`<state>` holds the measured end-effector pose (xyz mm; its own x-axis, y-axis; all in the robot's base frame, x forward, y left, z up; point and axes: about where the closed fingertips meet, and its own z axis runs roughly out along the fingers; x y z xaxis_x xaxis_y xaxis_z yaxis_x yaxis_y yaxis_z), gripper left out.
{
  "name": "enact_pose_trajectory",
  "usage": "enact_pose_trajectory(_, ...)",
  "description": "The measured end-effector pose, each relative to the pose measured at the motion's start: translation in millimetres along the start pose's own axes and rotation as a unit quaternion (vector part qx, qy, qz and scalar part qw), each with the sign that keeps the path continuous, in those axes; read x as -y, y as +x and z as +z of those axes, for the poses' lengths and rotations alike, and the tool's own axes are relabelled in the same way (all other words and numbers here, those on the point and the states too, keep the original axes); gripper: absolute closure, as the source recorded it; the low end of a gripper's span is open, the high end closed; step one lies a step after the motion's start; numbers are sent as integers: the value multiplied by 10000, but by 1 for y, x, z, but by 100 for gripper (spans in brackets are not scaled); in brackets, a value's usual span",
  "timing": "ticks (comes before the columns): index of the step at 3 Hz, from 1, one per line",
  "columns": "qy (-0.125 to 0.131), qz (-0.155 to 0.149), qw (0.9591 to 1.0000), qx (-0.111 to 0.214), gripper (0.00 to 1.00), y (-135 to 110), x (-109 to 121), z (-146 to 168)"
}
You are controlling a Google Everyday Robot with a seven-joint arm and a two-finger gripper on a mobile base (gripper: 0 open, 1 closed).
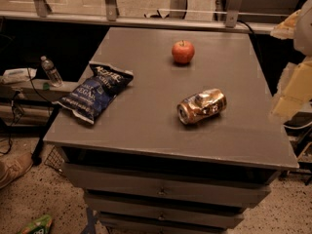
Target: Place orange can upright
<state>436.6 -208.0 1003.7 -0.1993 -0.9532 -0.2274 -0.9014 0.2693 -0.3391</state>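
Note:
The orange can (201, 106) lies on its side on the grey table top (146, 126), right of the middle. It is orange-bronze and dented, and its silver top faces the front left. My gripper (291, 89) shows as pale, blurred shapes at the right edge of the view, above the table's right edge. It is well to the right of the can and does not touch it. It holds nothing that I can see.
A red apple (183, 51) stands at the back of the table. A dark blue chip bag (95, 91) lies at the left edge. A water bottle (50, 71) stands on a low shelf to the left. Drawers (161, 191) sit under the table top.

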Motion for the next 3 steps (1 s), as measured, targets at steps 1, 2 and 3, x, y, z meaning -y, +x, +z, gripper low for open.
enact_pose_trajectory(1,0,-3,10000,1,0,0,0,0)
enact_pose_trajectory(2,-96,-401,9991,135,0,-12,10,18)
enact_pose_trajectory(3,-403,-1199,9907,501,0,-38,23,59)
